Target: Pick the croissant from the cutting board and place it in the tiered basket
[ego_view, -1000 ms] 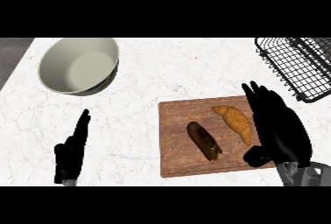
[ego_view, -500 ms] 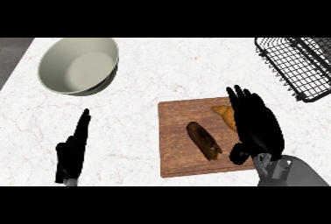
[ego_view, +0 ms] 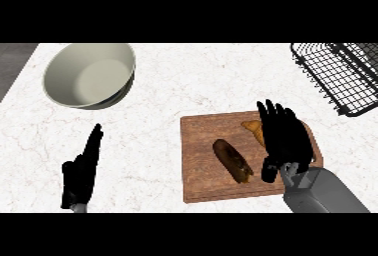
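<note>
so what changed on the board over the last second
The right hand moved left from the board's right edge until it is over the croissant, covering most of it; its fingers look straight, nothing gripped yet. The croissant, the dark pastry, the cutting board, bowl, tiered basket and resting left hand stayed put.

White marble counter point(ego_view: 177, 90), pale bowl point(ego_view: 88, 75), wooden cutting board point(ego_view: 203, 150), black wire basket point(ego_view: 339, 75)
</note>
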